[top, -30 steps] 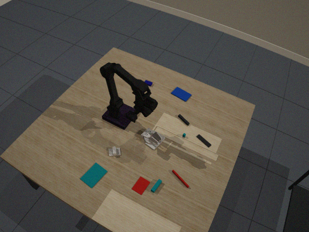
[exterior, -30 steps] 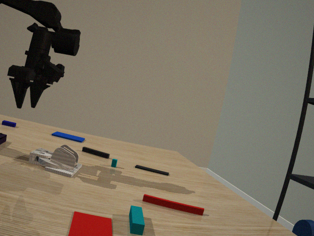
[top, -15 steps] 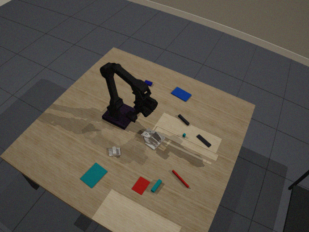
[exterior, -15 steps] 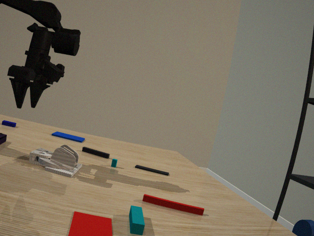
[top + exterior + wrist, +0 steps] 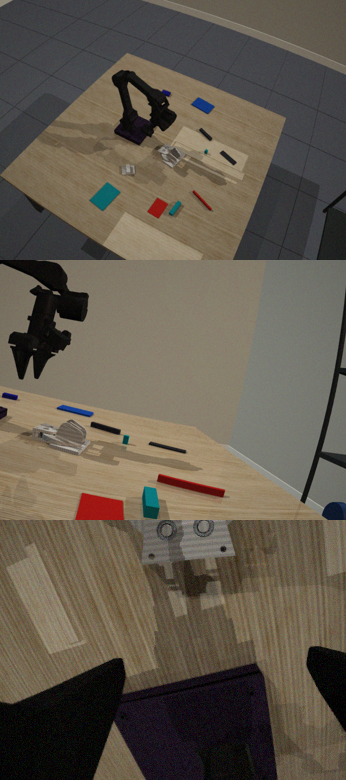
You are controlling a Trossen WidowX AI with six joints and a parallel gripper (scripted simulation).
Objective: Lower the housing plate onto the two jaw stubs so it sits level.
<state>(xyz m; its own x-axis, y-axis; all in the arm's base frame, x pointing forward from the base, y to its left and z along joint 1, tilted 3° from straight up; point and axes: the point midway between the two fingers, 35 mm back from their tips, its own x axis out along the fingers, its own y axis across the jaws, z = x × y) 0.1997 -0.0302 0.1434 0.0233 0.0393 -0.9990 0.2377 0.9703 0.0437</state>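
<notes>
Exterior: open gripper (image 5: 149,133) (image 5: 29,378) (image 5: 215,661) above table (image 5: 83,111) (image 5: 125,461) (image 5: 90,610).

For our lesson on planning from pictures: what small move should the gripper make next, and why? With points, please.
Probably a short lift away, fingers open. The gripper (image 5: 151,133) (image 5: 28,378) (image 5: 215,661) stands open with nothing between its fingers, above the table (image 5: 69,167) (image 5: 134,461) (image 5: 100,615) and off to one side of the grey metal assembly (image 5: 172,157) (image 5: 71,434) (image 5: 187,545). Whether the plate sits level, I cannot tell.

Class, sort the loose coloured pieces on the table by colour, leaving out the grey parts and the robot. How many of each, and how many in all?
Teal: 3
Red: 2
Blue: 2
Black: 2
Total: 9
</notes>
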